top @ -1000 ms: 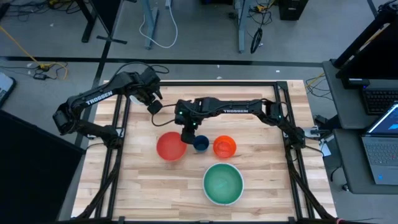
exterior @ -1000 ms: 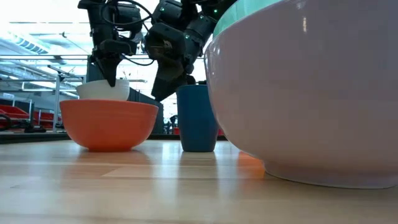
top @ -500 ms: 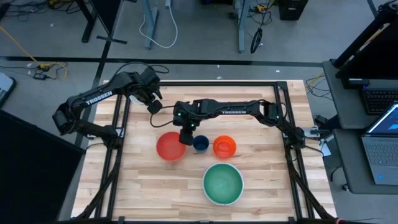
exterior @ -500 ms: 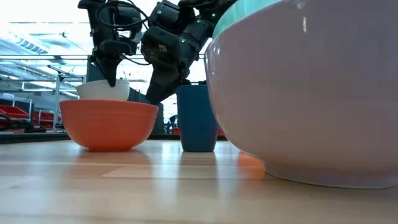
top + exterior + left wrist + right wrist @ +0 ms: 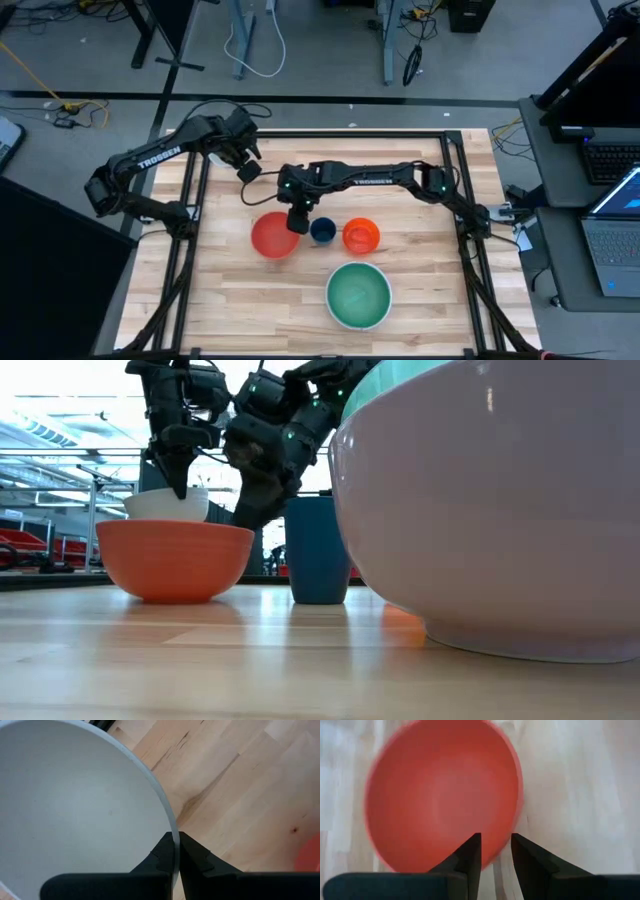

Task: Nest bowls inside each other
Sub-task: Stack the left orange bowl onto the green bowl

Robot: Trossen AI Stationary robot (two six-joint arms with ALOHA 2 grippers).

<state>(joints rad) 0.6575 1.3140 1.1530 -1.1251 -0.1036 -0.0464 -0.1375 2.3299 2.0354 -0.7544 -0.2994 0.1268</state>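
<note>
The red bowl [image 5: 274, 236] sits empty on the surface [image 5: 240, 300]. Just beside it stand the tall dark blue cup [image 5: 322, 232], then the orange bowl [image 5: 361, 236]; the green bowl [image 5: 359, 292] nests in a white one. Over the red bowl's rim the right gripper [image 5: 298, 222] hangs narrowly parted, holding nothing. Well behind, the left gripper [image 5: 175, 851] pinches a small white bowl [image 5: 75, 810].

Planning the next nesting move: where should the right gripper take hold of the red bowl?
Grip the red bowl by its thin rim, coming down from above. It sits upright, mouth open. The right gripper, fingers apart, already hangs over the edge nearest the blue cup.
</note>
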